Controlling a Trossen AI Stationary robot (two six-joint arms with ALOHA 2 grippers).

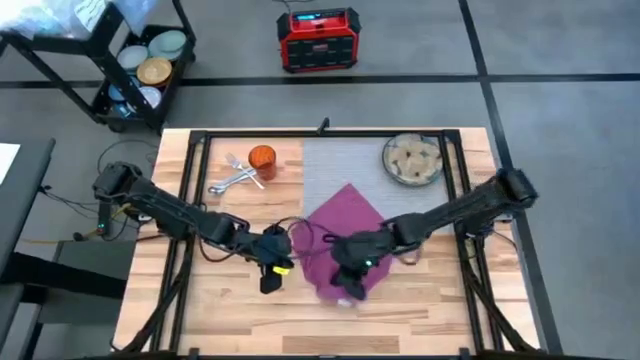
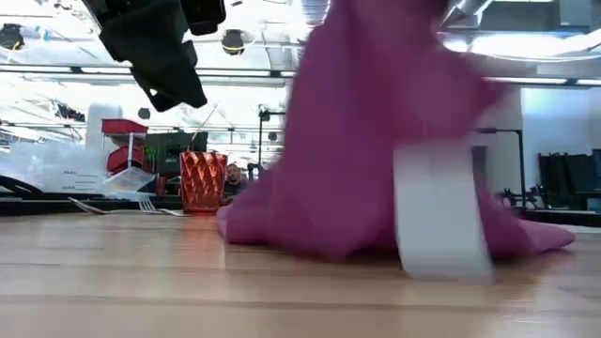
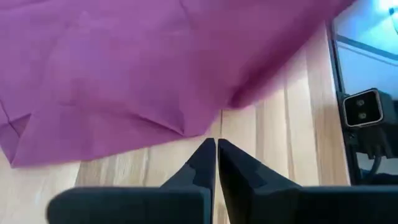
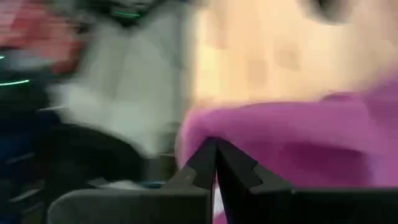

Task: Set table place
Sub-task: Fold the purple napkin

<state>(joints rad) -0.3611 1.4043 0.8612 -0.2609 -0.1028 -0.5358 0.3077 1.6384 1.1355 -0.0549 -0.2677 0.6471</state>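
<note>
Napkin (image 1: 345,235), magenta, lies crumpled near the desk's (image 1: 420,310) front, partly on the grey mat (image 1: 340,165). Right claw (image 1: 352,272) pinches its near edge, seemingly lifting it. Left claw (image 1: 272,277), fingers pressed together and empty, waits just beside it.

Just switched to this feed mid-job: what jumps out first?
The magenta napkin dominates: it lies partly on the grey mat, with the right hand shut on its near edge, lifting it. The left hand is shut beside it. The plate, orange cup and cutlery sit behind.
</note>
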